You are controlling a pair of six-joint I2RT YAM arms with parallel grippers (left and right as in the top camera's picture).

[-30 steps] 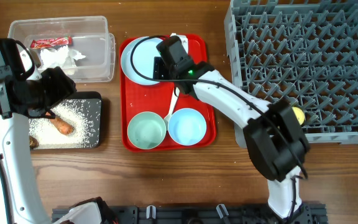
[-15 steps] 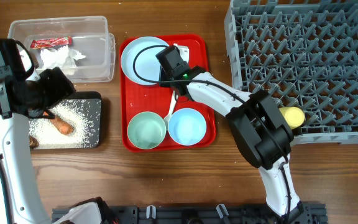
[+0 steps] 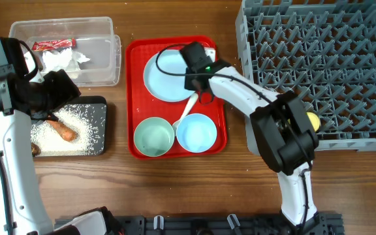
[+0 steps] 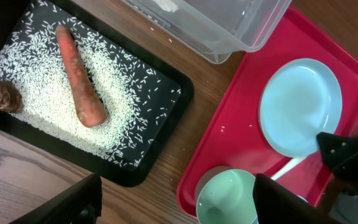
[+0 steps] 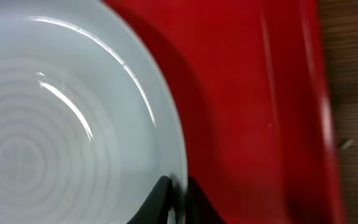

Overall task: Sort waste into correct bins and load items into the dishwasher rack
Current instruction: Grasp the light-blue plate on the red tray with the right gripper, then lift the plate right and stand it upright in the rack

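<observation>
The right tool [image 5: 174, 191] pinches only the thin rim of the plate [image 5: 61, 124], so lifting could let it slip onto the red tray [image 5: 247, 93].

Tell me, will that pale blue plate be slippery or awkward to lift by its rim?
Probably slippery: the plate shines with glossy highlights, and the right pincer pinches only its thin rim. It looks rigid, so it should not flex. Held at one edge, it may tilt.
</observation>
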